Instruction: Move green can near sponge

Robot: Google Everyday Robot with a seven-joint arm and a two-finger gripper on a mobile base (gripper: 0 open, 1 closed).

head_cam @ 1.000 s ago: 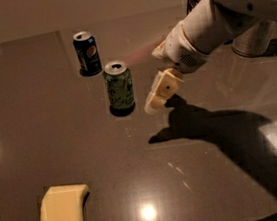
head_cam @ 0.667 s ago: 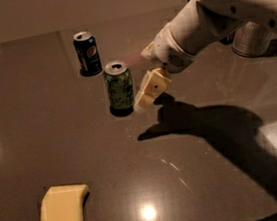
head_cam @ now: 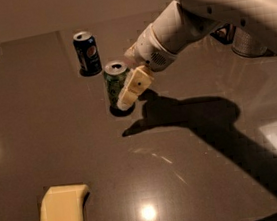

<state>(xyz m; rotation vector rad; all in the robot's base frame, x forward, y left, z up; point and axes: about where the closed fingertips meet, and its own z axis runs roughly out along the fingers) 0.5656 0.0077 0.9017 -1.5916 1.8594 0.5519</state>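
— Surface?
— Dark glossy worktop (head_cam: pixel 212 174).
— Largest item?
— Sponge (head_cam: pixel 61 220), pale yellow, near-left corner.
— Gripper?
— Gripper (head_cam: pixel 128 91) at the right flank of the green can (head_cam: pixel 114 83), far-left quarter; still wide open.
— Can?
— Upright, green-patterned, silver top; sponge lies toward the near edge.

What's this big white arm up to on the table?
The robot's gripper is close beside an upright green can, apparently going for it. A blue can stands just behind. The pale yellow sponge lies far off at the near left edge of the table, so the can isn't near it yet.
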